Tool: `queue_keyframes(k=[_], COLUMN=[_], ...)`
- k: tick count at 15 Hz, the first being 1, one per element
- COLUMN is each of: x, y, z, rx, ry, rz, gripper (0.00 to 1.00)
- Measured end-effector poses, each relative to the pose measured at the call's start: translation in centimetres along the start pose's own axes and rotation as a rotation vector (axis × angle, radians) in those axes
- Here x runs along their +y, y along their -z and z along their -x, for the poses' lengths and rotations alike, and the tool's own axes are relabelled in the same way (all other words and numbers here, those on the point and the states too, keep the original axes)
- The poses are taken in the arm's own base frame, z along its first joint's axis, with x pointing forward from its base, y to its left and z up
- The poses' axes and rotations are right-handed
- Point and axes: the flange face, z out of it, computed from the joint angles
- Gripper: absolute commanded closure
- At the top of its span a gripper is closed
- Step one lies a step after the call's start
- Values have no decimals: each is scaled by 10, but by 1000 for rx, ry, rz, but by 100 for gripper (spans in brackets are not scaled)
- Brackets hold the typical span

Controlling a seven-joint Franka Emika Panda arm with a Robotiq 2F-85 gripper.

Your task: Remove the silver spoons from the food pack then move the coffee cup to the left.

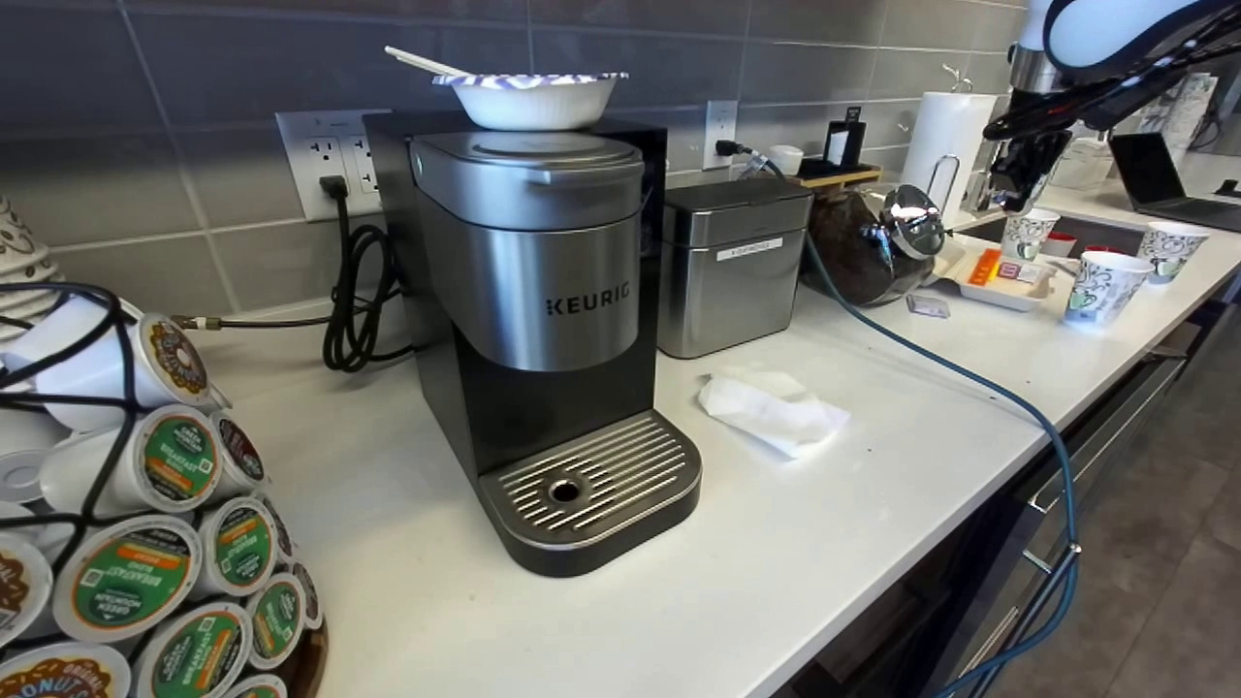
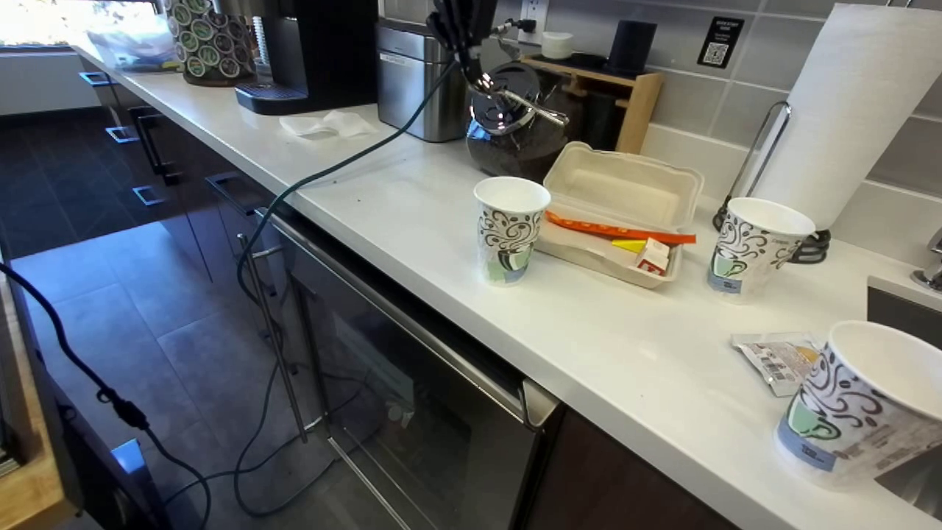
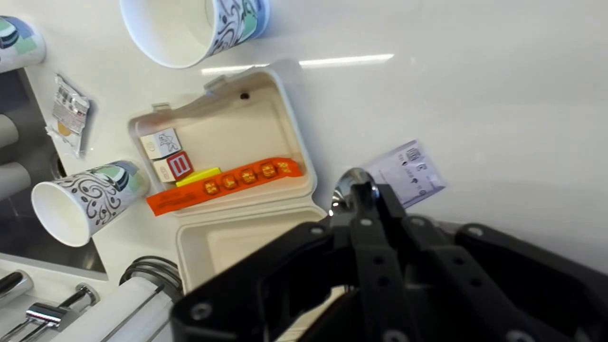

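Note:
My gripper (image 3: 376,195) is shut on a silver spoon (image 3: 342,192), whose shiny bowl shows at the fingertips. In an exterior view the gripper (image 2: 468,65) holds the spoon (image 2: 541,110) tilted in the air, in front of the jar. The gripper (image 1: 1016,194) is also high at the right here. The food pack (image 3: 247,123) lies open on the counter, beside and below the gripper. It holds an orange packet (image 3: 228,183) and small boxes; I see no spoon in it. Patterned paper cups (image 2: 510,235) (image 3: 90,204) (image 1: 1105,291) stand around it; I cannot tell which is the coffee cup.
A glass jar (image 2: 508,151) with a chrome lid stands behind the pack, beside a steel box (image 1: 737,276). A Keurig machine (image 1: 543,291) carries a white bowl (image 1: 533,102). A paper towel roll (image 2: 839,110), a sink (image 2: 905,309), a sachet (image 3: 408,173) and a blue cable (image 1: 970,378) are near.

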Motion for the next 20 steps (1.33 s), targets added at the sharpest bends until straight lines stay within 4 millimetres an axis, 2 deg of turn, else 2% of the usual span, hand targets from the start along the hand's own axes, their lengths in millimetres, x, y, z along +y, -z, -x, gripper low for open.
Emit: queue_keyframes(k=[7,9,12,16,19,20], x=[-39,-53,-74,-89,-99,-104], y=[30,42,63,79,82,81], z=[84,101,120,138,136,133], rx=[-28,28,175,365,457,472], ry=[41,75,147,233,352,391], rz=[-92,-107,-135,-202,-249,-278], gripper=[98,98,98,98,98,94])
